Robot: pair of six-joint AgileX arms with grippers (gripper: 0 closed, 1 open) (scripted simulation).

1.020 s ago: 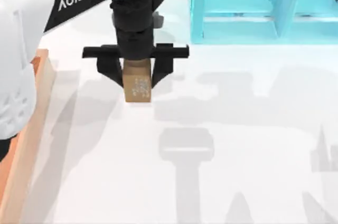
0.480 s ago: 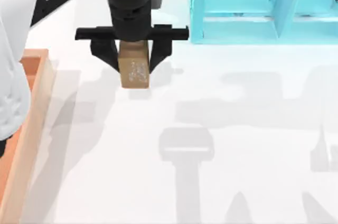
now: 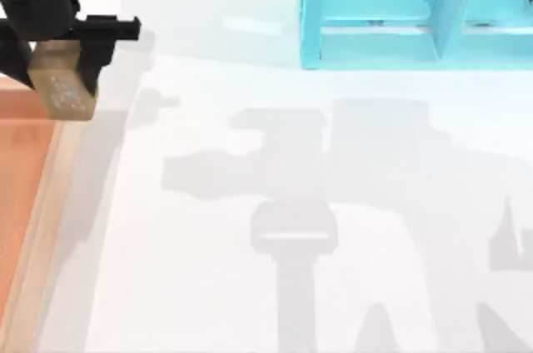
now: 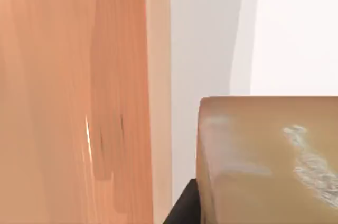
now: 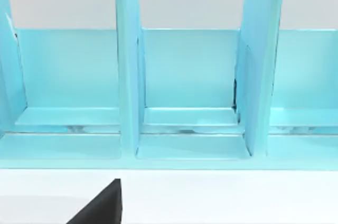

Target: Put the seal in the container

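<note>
white tabletop runs across the scene, and at its far left the small tan-brown rectangular seal with whitish carved marks hangs clamped in the left gripper, right above the lighter raised rim of the large shallow orange-brown wooden container. released here, it could strike that rim and tumble outside. the cyan-blue shelf frame stands well apart.

Our left gripper has carried the seal from the table's middle-left toward the far-left corner. It now hangs clamped on the block above the container rim, whereas 1 second ago it stood well right of it. More of the tray's orange floor has come into sight.
</note>
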